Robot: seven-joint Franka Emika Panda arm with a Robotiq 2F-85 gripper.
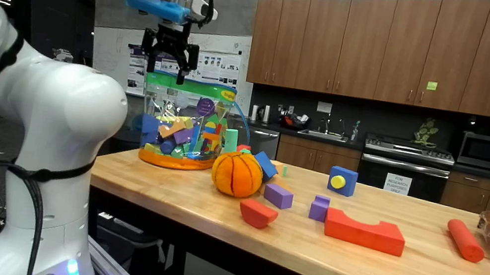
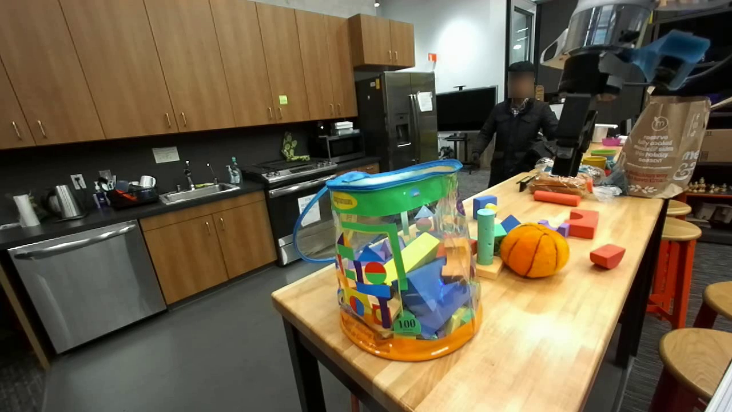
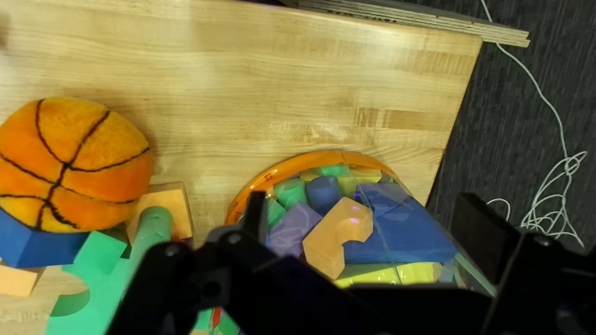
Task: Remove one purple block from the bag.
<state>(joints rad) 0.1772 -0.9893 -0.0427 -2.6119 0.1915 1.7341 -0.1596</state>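
White and rounded, the arm (image 1: pixel 72 102) stood beside the wooden table (image 1: pixel 201 200), and we saw its gripper (image 1: pixel 165 74) hang high, pointing downward, fingers (image 3: pixel 484 237) spread wide. In the wrist view, between them, we looked down on a purple block (image 3: pixel 294 229) inside the clear bag (image 3: pixel 269 177), just beside a tan curved block (image 3: pixel 334 232).

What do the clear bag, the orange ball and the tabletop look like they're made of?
Bag: clear, glossy plastic, perhaps vinyl; a yellow block shows through and highlights glint.
Orange ball: probably plush fabric; surface looks fuzzy and matte.
Tabletop: apparently joined wood strips, satin finish; grain, seams and soft sheen show.
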